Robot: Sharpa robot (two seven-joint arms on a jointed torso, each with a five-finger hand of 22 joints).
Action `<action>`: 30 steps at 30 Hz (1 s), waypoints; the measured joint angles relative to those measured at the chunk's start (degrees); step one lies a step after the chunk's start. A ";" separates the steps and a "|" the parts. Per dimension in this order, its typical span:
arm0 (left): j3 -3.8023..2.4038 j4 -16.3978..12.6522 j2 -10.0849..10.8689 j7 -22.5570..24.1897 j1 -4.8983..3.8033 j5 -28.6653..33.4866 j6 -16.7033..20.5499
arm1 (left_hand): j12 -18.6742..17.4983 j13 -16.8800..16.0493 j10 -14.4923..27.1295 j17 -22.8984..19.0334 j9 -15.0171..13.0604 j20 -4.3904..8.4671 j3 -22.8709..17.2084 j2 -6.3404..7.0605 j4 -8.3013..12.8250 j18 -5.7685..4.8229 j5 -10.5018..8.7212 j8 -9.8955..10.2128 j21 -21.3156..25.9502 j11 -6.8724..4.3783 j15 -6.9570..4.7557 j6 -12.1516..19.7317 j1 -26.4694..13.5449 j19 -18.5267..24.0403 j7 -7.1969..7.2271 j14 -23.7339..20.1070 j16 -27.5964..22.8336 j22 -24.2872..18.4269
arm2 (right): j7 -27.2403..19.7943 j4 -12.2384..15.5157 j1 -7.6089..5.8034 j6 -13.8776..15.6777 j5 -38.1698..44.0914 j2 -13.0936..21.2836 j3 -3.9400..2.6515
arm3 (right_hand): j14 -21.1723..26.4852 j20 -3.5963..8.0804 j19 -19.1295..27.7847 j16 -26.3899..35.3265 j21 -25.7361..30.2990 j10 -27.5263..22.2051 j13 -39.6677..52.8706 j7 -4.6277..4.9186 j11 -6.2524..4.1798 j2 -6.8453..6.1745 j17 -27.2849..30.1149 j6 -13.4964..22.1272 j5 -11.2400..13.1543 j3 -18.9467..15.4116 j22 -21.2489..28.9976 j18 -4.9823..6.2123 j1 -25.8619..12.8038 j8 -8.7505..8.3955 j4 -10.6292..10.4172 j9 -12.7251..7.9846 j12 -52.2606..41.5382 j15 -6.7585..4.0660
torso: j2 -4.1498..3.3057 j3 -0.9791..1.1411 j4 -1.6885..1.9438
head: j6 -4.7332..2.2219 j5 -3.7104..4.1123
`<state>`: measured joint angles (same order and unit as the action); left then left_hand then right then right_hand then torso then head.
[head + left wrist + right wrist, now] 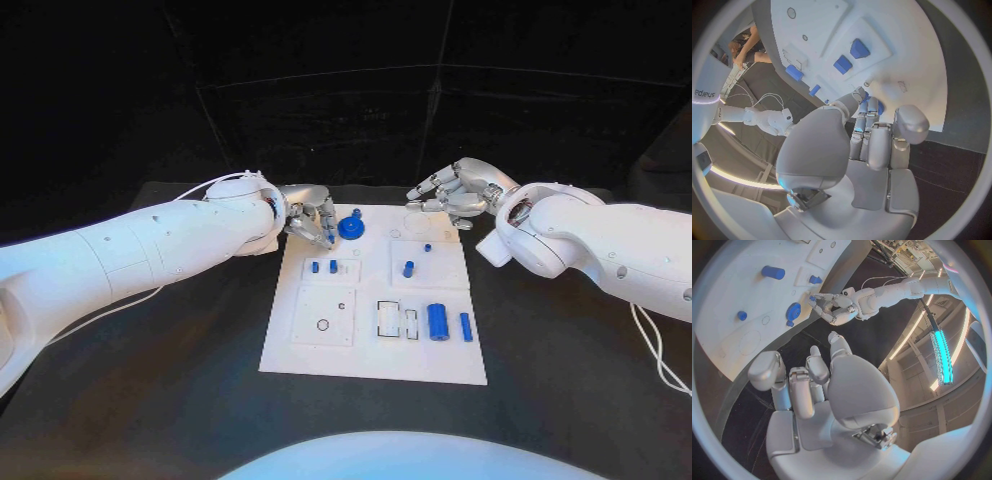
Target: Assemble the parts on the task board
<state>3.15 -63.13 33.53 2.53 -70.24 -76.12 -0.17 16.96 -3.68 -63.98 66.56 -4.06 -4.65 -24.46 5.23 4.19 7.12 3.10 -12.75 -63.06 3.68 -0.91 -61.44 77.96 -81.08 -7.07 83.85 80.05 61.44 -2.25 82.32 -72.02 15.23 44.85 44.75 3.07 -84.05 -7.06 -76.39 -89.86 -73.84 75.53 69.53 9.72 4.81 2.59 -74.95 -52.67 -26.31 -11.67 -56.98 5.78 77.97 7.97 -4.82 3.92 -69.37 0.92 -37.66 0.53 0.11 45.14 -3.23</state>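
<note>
Left hand (pixel 309 222) at the far left corner of the task board (pixel 372 360), fingers curled down beside the blue gear (pixel 352 228), at a small blue piece; cannot tell for sure whether gripping it. Same left hand (pixel 873 145) seen from its wrist, fingers bent close together over a bit of blue at the board's edge. Right hand (pixel 456 194) just past the far right corner of the board, fingers curled in, nothing in them. From the right wrist, same right hand (pixel 811 385) clenched above the dark desk (pixel 130 400), with the left hand and the gear (pixel 793 311) across the board. Board flat in the middle of the desk. Near the gear, two small blue pegs (pixel 323 267) standing side by side on the left half of the board. On the right half, a small blue piece (pixel 427 247) near the far edge and one blue peg (pixel 408 268) just behind it toward the near side. Closer to the near edge, a fat blue cylinder (pixel 437 321) and a thin blue rod (pixel 466 327) lying side by side, near the right edge.
</note>
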 measured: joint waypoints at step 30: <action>-0.02 0.94 -0.62 -0.38 0.82 0.03 -2.40 | -0.28 -0.01 -0.20 -0.29 0.02 -0.01 -0.10 0.26 0.11 0.00 0.00 0.32 0.01 -0.20 0.00 0.02 -0.26 0.01 0.01 0.00 0.00 -0.19 | 0.00 0.03 0.00 0.00 0.00 0.00 0.00 | 0.00 0.00 0.00 0.00 0.00 0.00 0.00 0.00 0.00 0.00 0.02 0.00 0.00 0.00 0.00 0.00 0.00 0.00 0.00 0.00 0.00 0.00 | 0.01 -0.01 0.03 | 0.37 0.13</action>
<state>3.13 -62.19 32.91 2.15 -69.41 -76.09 -2.57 16.68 -3.68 -64.19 66.27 -4.04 -4.66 -24.57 5.49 4.30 7.12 3.10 -12.43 -63.05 3.48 -0.91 -61.42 77.70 -81.07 -7.06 83.84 80.05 61.25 -2.25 82.35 -72.02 15.24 44.85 44.75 3.07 -84.05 -7.06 -76.39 -89.86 -73.84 75.53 69.53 9.72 4.81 2.59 -74.93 -52.67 -26.31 -11.67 -56.98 5.78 77.97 7.97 -4.82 3.92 -69.37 0.92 -37.65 0.52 0.14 45.51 -3.10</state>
